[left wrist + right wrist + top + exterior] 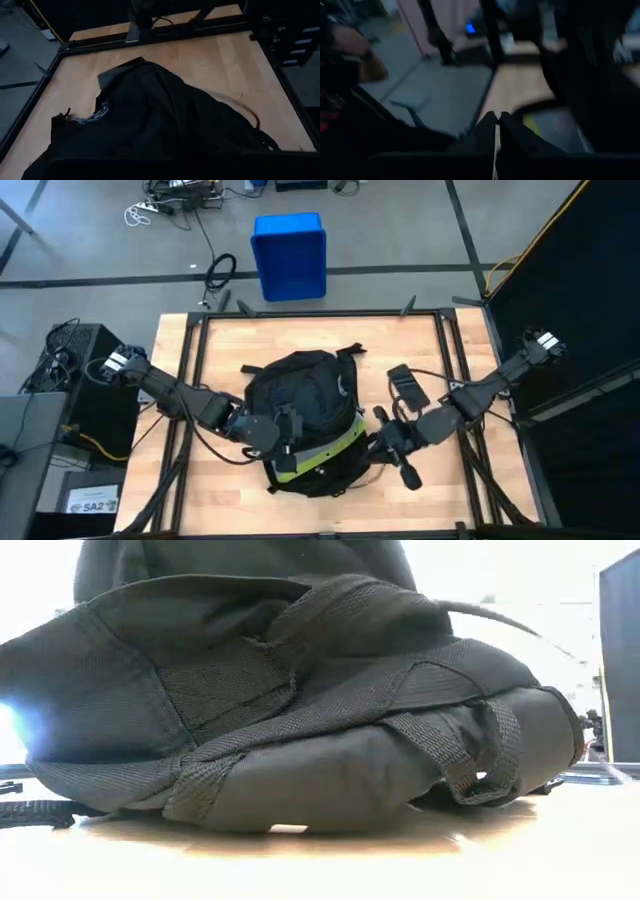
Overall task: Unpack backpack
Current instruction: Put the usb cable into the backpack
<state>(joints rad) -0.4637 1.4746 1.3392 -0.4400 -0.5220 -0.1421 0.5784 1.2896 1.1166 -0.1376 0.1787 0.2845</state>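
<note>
The wooden table (200, 350) carries everything, and the black backpack (300, 405) lies flat at its middle, nearer the front edge than the far one. A yellow-green band (325, 452) crosses its near end. From table height the backpack (300, 710) fills the frame, its webbing straps (460, 755) drooping to the wood. I cannot see inside it from any view, so whether it is zipped or what it holds, I cannot tell.

Beyond the far edge of the table a blue bin (290, 255) stands on the floor; nothing shows in it from above.

A small black flat object (407, 386) lies on the wood just to the right of the backpack.

My left gripper (275, 432) rests on the backpack's left near side; my left wrist camera looks across dark fabric (150, 130), and whether those fingers are apart, I cannot tell.

My right gripper (385, 442) sits at the backpack's right near corner. In my right wrist camera its fingertips (487, 125) meet tip to tip, with dark material around them; whether they pinch any of it, I cannot tell.
</note>
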